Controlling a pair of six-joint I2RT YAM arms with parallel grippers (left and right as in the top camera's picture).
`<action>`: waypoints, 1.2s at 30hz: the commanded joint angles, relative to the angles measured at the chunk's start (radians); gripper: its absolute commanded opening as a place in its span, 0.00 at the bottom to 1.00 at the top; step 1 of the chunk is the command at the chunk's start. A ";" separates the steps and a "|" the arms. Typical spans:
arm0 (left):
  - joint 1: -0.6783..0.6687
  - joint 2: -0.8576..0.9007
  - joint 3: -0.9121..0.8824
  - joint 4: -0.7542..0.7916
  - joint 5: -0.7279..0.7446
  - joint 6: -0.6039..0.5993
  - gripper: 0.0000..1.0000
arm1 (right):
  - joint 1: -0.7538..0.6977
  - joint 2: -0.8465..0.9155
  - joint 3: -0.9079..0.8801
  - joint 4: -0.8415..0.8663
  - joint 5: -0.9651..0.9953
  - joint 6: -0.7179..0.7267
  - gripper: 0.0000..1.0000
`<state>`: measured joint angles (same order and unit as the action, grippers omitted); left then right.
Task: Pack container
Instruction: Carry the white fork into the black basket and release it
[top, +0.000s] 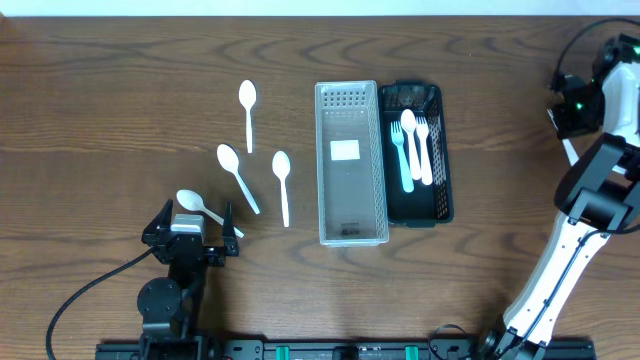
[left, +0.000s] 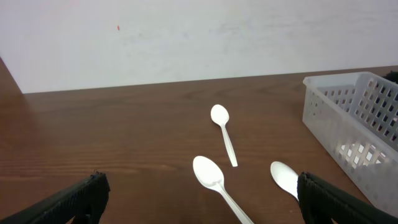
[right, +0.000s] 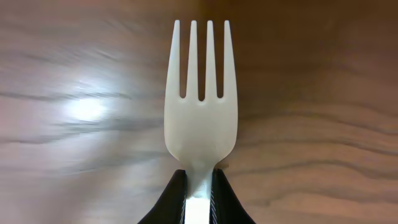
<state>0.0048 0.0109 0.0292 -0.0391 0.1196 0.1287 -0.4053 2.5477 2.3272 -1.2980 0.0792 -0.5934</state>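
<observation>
A clear slotted container (top: 351, 165) sits mid-table, empty but for a label. A black tray (top: 443, 190) beside it holds white forks and a spoon (top: 413, 145). Several white spoons lie left of the container, at the back (top: 248, 102), in the middle (top: 236, 172), nearer the container (top: 283, 182) and by the left gripper (top: 198, 207). My left gripper (top: 190, 228) is open, raised near the front edge; its view shows three spoons (left: 214, 176) and the container (left: 357, 112). My right gripper (right: 199, 198) is shut on a white fork (right: 200, 112), at the far right (top: 585, 105).
The wooden table's front edge carries a black rail (top: 340, 350). A black cable (top: 90, 290) runs from the left arm's wrist. A pale wall (left: 186, 37) stands behind the table.
</observation>
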 joint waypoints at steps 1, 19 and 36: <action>0.003 -0.007 -0.025 -0.019 0.001 0.002 0.98 | 0.064 -0.179 0.023 -0.006 -0.004 0.076 0.02; 0.003 -0.007 -0.025 -0.019 0.001 0.001 0.98 | 0.503 -0.531 0.009 -0.295 -0.061 0.521 0.01; 0.003 -0.007 -0.025 -0.019 0.001 0.001 0.98 | 0.595 -0.531 -0.310 -0.074 -0.138 0.767 0.07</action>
<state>0.0048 0.0109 0.0292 -0.0391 0.1196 0.1284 0.1612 2.0056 2.0689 -1.3979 -0.0086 0.1253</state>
